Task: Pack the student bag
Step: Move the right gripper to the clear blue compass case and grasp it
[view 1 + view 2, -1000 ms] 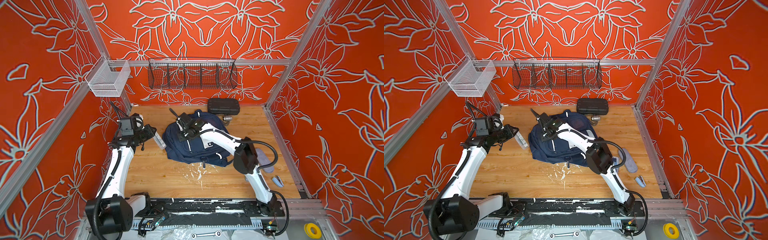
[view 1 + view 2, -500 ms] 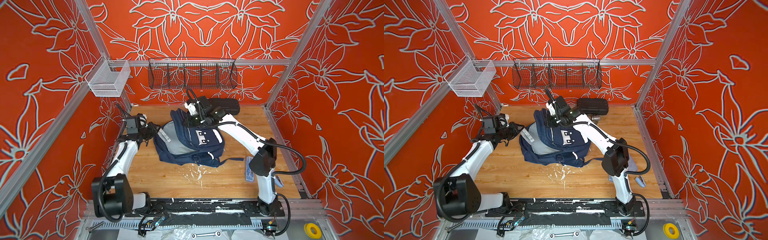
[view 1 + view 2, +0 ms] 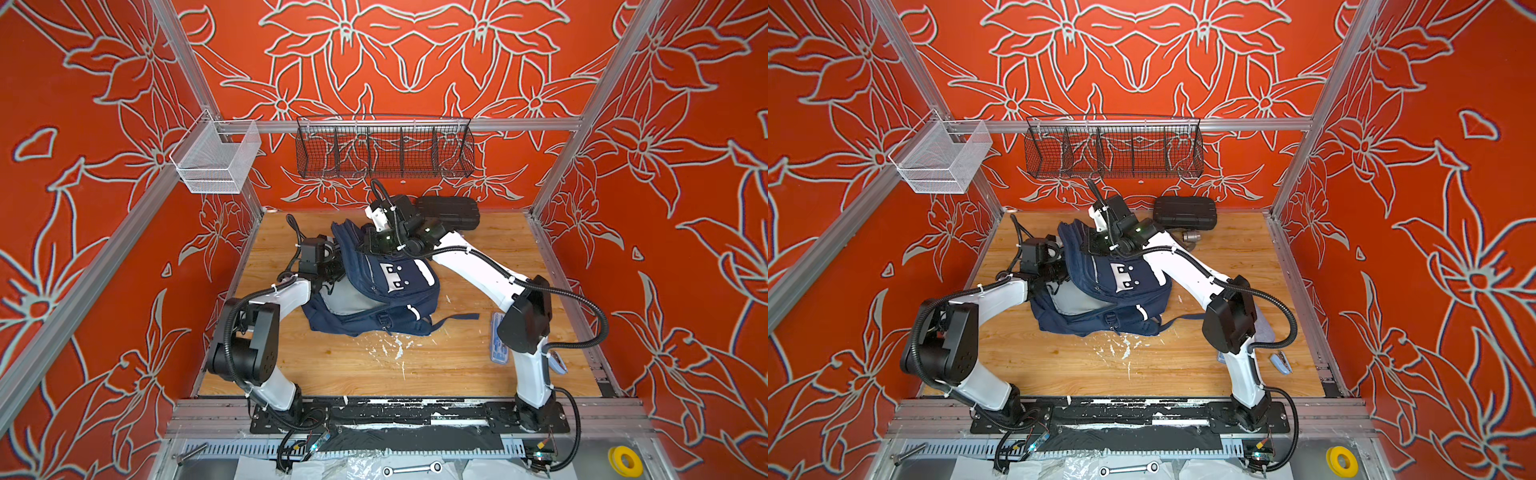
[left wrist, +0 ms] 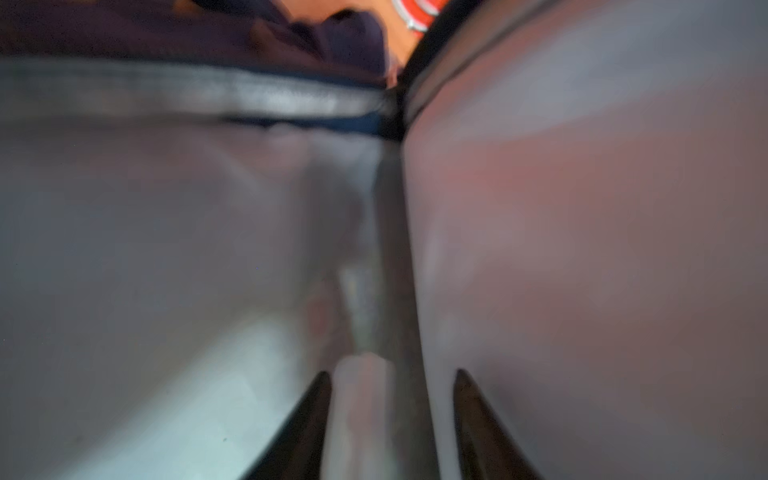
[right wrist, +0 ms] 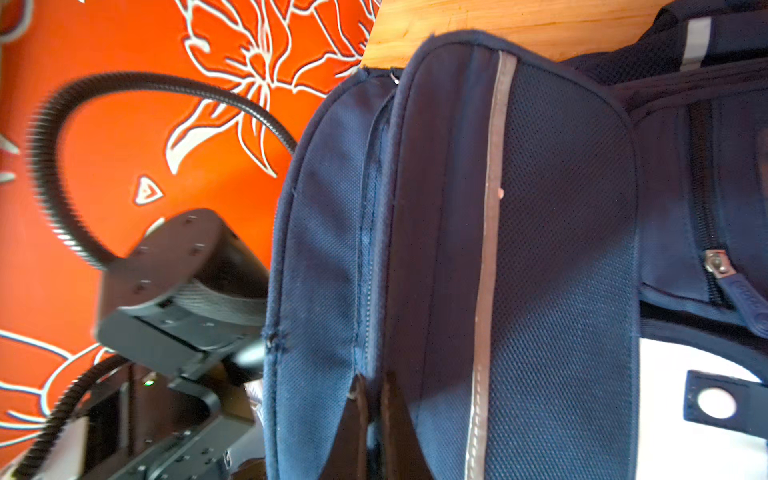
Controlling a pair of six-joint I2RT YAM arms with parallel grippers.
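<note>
Clamping the student bag [image 3: 361,322] open by its rim, the right pincer [image 5: 373,380] makes room; the left pincer [image 4: 390,374], spread inside, should withdraw next.

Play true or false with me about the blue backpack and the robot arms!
1. The right gripper is pinching the navy backpack's fabric edge. True.
2. The black hard case sits inside the navy backpack. False: it lies on the wooden table by the back wall.
3. The left gripper reaches into the navy backpack's opening. True.
4. The navy backpack is zipped shut. False: its main compartment gapes open.
</note>
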